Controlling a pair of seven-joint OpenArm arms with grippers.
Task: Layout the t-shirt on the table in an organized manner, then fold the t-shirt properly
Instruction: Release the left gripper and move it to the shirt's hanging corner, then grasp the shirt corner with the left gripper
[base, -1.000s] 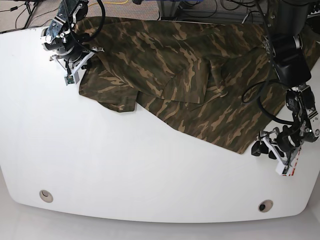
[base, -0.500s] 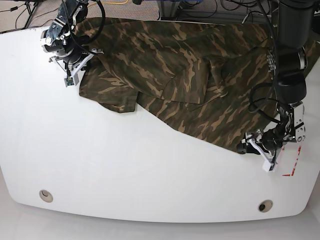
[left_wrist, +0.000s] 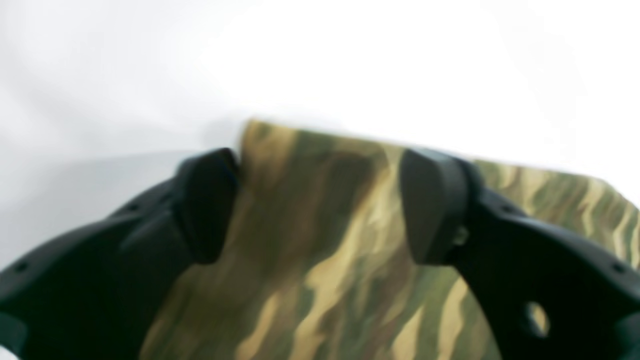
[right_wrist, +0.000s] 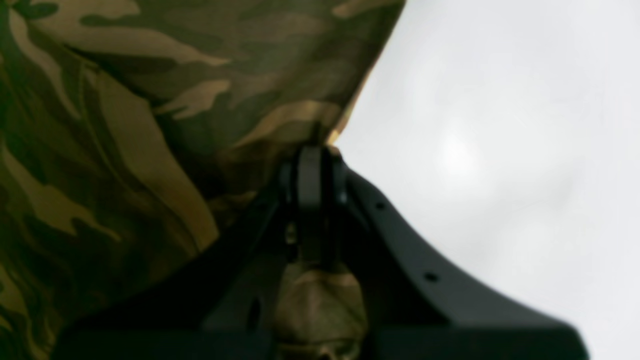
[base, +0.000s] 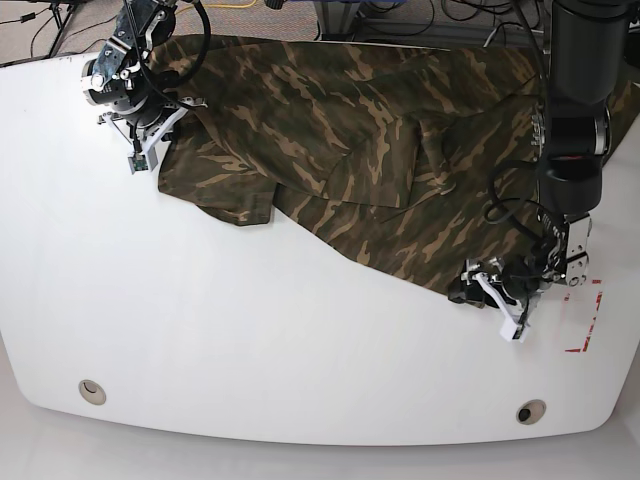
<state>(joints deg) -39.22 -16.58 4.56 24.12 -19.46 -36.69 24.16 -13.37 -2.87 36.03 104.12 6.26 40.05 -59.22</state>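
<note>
Straddling shirt (left_wrist: 320, 260) corner, left claw (left_wrist: 320, 205) gapes wide, jaws either side of hem, cloth not yet pinched. Right claw (right_wrist: 312, 175) clenched on shirt edge at far corner. Shirt lies crumpled across far half of table (base: 250, 330), one flap doubled over middle.

Advice: close left jaws fully over hem before pulling; draw corners apart low, evenly, so folds flatten without dragging cloth off table.

Unclear: wrist views blurred; layers under left jaws uncountable; sleeves, collar indistinct; far hem near table's back edge.
</note>
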